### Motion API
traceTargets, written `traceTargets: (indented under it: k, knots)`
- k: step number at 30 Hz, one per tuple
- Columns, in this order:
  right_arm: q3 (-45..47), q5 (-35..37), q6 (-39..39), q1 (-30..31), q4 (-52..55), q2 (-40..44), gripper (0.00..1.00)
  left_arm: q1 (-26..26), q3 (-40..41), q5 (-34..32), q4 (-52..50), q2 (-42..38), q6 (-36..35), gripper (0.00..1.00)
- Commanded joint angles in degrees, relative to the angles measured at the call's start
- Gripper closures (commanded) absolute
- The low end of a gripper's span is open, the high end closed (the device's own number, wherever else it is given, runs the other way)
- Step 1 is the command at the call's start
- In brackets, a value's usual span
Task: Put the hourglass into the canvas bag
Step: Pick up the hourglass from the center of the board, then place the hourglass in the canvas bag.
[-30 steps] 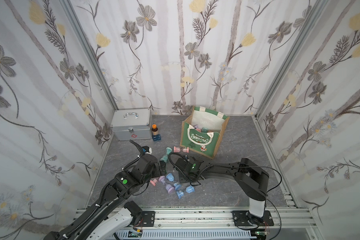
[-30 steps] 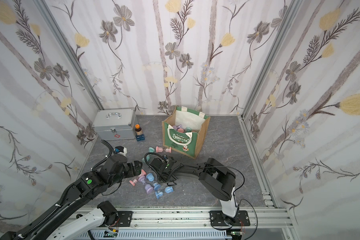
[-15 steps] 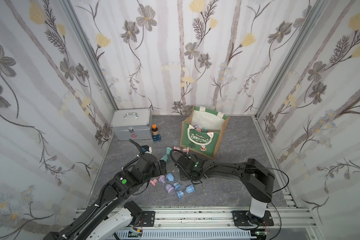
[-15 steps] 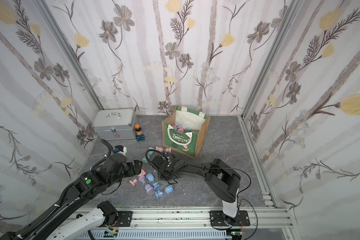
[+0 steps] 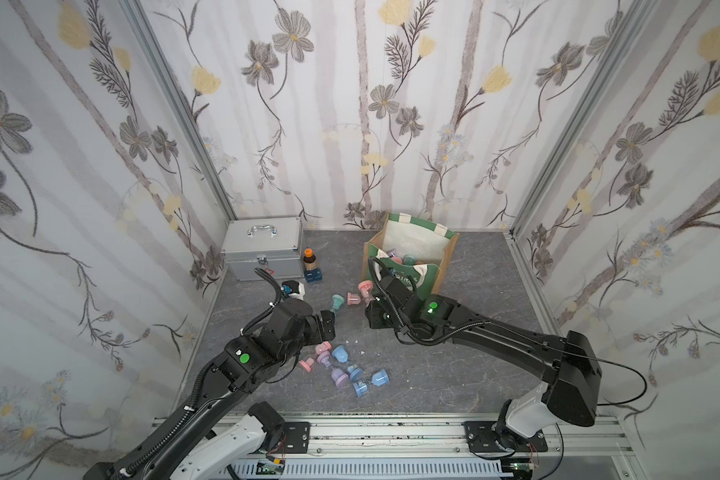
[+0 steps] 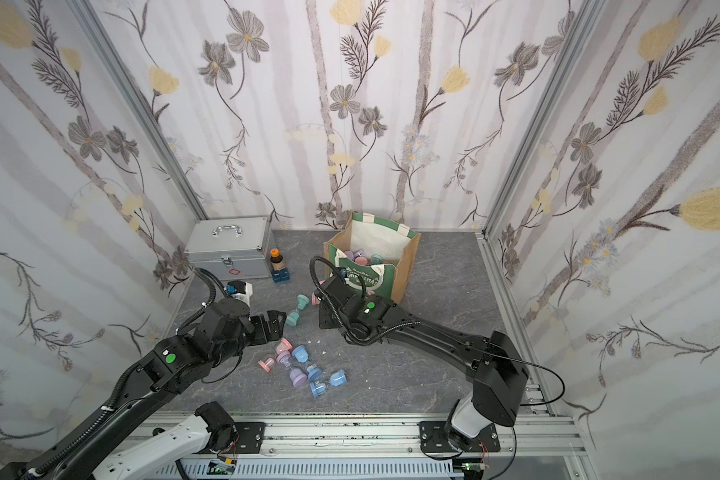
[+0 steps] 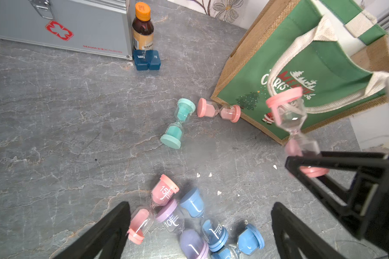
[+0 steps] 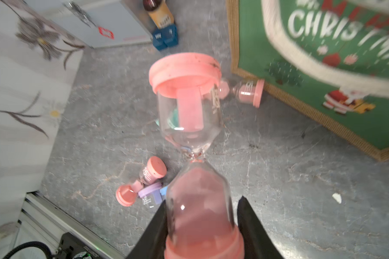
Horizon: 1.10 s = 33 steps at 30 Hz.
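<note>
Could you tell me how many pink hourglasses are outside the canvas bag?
3 pink hourglasses: one in the right gripper, one lying beside the canvas bag, one in the pile by the left gripper. Others may hide inside the bag.

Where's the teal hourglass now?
In both top views the teal hourglass lies on the floor left of the canvas bag, beside a pink hourglass at the bag's front corner.

Left claw (image 5: 328, 323) wide open, empty, arm extended low and forward. Right claw (image 8: 202, 201) clamped on lower end of hourglass (image 8: 190, 116), arm stretched forward.
</note>
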State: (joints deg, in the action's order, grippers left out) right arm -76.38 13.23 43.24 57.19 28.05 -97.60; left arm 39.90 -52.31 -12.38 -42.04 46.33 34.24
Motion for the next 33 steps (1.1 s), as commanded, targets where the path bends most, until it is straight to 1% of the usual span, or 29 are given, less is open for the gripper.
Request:
traceTargets:
  k: [1,7,12,13,14,17,23,30,33]
  knots:
    - [-3.02,2.69,-3.75,-1.9,0.42,1.67,0.83,-0.09,-1.58,0.15,2.4,1.31,-1.77,0.0]
    - [-9.67,7.99,-9.6,-6.56,1.96,2.3,0.83,-0.13,-4.31,2.0,5.34,4.92,-3.56,0.0]
    - [-14.54,6.16,-12.28,-12.18,1.88,0.43,0.83,-0.09,-6.41,3.56,8.3,7.98,-4.98,0.0]
    - [-16.13,6.02,-12.92,-12.28,2.15,-0.47,0.83,-0.09,-6.93,3.81,8.74,8.76,-5.36,0.0]
    - [-17.49,6.1,-13.54,-14.84,2.27,-1.46,0.83,-0.09,-7.49,3.95,9.2,9.63,-5.54,0.0]
    - [-20.88,4.59,-14.99,-17.68,2.64,-4.88,0.83,-0.09,-8.71,5.01,10.87,12.08,-6.39,0.0]
    - [-26.19,2.9,-16.79,-21.36,4.64,-11.68,0.84,-0.09,-9.91,7.06,14.35,16.01,-6.81,0.0]
    - [-28.77,-1.25,-17.97,-24.52,5.43,-17.82,0.84,-0.06,-10.44,8.87,17.84,19.7,-6.09,0.0]
    - [-31.12,-4.41,-18.88,-26.0,6.46,-21.14,0.84,-0.09,-10.44,8.68,18.9,20.77,-5.72,0.0]
